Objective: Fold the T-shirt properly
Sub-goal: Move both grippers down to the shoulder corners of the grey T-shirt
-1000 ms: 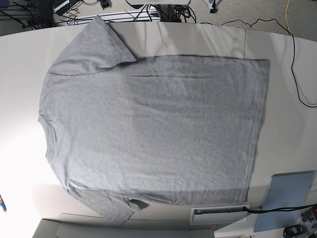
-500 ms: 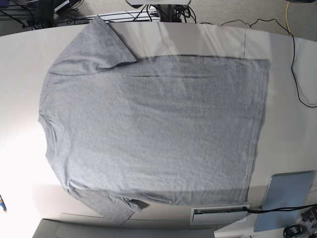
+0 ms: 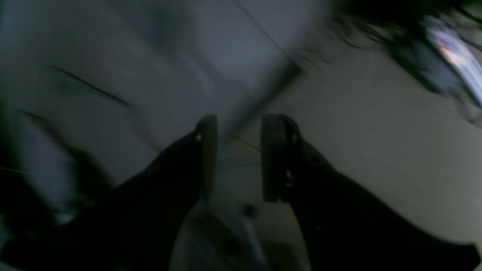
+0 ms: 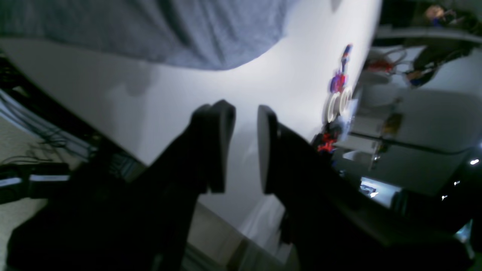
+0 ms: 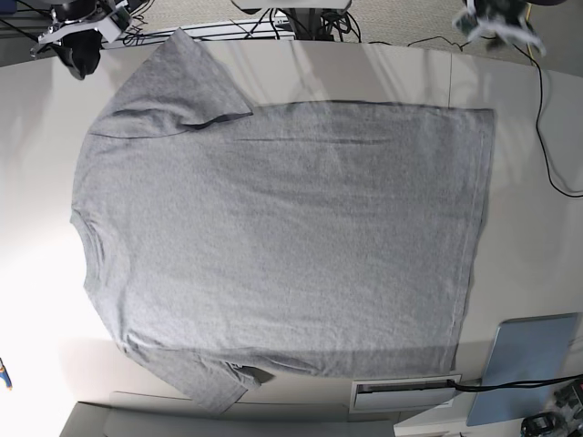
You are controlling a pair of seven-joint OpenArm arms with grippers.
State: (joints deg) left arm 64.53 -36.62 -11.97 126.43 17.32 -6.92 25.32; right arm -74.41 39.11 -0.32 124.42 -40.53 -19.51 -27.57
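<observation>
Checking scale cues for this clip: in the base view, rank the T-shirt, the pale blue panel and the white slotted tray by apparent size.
1. T-shirt, by far the largest.
2. Pale blue panel.
3. White slotted tray, much smaller, though the panel is cut by the frame edge.

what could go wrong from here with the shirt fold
The T-shirt's near sleeve hangs at the table edge; dragging could pull it off. The far sleeve is creased, so a fold may trap it. The left claw view is blurred, suggesting speed, so its grasp may miss.
</observation>
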